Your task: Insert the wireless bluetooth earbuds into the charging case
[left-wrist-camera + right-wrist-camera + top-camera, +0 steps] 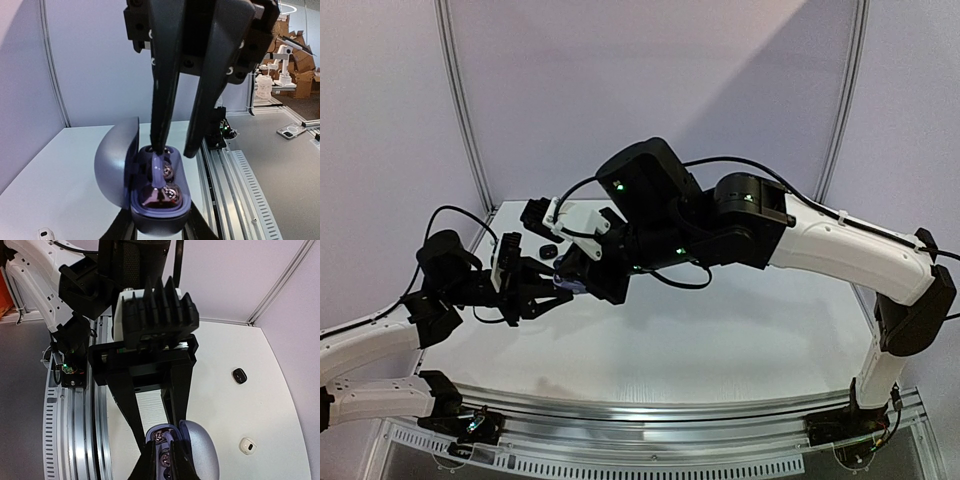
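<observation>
My left gripper [160, 225] is shut on an open purple charging case [161, 214] and holds it above the table, lid [117, 167] swung to the left. Dark glossy earbuds [167, 192] lie in its wells, and a purple earbud [159, 170] stands partly in. My right gripper [176, 150] comes down from above with its jaws a little apart. One fingertip [160, 145] rests on the purple earbud, the other hangs over the case's right rim. The case [200, 452] and my right gripper [165, 460] also show in the right wrist view. In the top view both grippers meet at the case [568, 284].
A small black charging case and a small white charging case lie on the white table beyond the case. The white one also shows in the left wrist view [45, 233]. The aluminium rail [230, 170] runs along the table's near edge.
</observation>
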`<state>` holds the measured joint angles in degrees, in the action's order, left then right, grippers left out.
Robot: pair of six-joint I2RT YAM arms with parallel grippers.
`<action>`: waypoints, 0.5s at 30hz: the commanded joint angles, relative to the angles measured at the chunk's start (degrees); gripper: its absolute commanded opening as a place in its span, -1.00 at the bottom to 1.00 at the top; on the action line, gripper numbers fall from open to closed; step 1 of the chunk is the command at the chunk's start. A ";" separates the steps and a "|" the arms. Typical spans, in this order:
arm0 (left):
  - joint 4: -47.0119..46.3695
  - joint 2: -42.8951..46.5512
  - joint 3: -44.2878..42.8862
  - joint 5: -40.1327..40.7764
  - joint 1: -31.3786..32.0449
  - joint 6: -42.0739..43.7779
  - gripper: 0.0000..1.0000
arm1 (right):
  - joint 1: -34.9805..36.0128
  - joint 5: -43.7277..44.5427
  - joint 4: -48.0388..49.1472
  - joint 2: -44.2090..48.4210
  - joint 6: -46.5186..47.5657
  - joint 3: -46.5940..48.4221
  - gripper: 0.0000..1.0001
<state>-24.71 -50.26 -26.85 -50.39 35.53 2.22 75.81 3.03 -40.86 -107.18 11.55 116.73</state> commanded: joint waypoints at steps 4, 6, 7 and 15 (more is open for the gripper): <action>0.28 -0.19 -1.04 -0.11 1.12 0.92 -1.00 | 0.28 1.95 -0.30 -1.20 0.59 1.57 -0.69; 0.36 -0.21 -0.97 -0.06 1.12 0.93 -1.00 | 0.24 2.05 -0.14 -1.11 0.56 1.57 -0.62; 0.36 -0.19 -0.98 -0.06 1.12 0.93 -1.00 | 0.28 2.06 0.01 -0.97 0.62 1.55 -0.60; 0.45 -0.10 -0.82 0.04 1.21 1.04 -1.00 | 0.30 1.89 0.83 -0.07 0.72 1.38 -0.65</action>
<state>-24.69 -50.26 -26.85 -50.37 35.64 2.57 75.81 4.34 -40.62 -107.20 12.16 116.73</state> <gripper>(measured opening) 0.289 0.184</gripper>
